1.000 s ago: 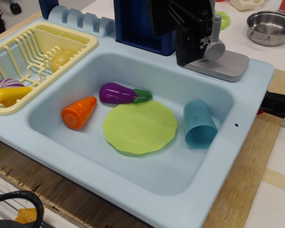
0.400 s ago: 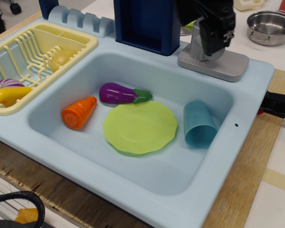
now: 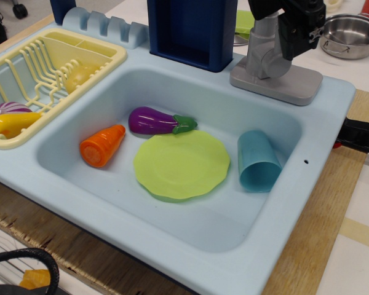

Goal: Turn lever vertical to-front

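Note:
The grey lever (image 3: 262,46) stands roughly upright on its flat grey base plate (image 3: 295,85) at the sink's back right corner, with its round pivot joint low on the arm. My black gripper (image 3: 297,34) hangs at the top right, against the lever's upper right side, and hides part of it. The gripper is open, but I cannot tell whether it grips the lever.
The light blue sink (image 3: 172,243) holds a purple eggplant (image 3: 154,120), an orange carrot (image 3: 102,145), a green plate (image 3: 181,165) and a teal cup (image 3: 257,161). A yellow dish rack (image 3: 52,61) stands at the left, a dark blue block (image 3: 194,31) behind the sink, and a steel pot (image 3: 350,35) at the back right.
The gripper has moved from the lever's left side to its right and a little upward. More of the lever's arm now shows, standing upright.

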Robot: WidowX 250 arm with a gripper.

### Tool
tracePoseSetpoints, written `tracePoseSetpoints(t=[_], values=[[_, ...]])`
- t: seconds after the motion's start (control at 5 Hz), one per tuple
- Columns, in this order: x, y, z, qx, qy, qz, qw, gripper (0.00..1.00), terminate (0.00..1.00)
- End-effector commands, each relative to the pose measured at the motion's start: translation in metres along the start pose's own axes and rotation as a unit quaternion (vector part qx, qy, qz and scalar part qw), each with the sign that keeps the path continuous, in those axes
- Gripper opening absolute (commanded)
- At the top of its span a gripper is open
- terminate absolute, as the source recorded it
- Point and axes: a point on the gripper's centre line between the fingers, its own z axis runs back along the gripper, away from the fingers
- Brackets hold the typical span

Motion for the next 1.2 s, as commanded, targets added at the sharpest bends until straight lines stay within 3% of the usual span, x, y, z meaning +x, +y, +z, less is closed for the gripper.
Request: tracePoseSetpoints(t=[0.0,0.6,1.0], values=[[0.015,0.005,-0.001,-0.001,-0.008,-0.002,1.0000,0.00,0.00],[-0.003,-0.005,0.011,-0.004,0.026,0.033,0.9991,0.00,0.00],[-0.020,-0.015,0.004,-0.015,0.031,0.053,0.9980,0.00,0.00]])
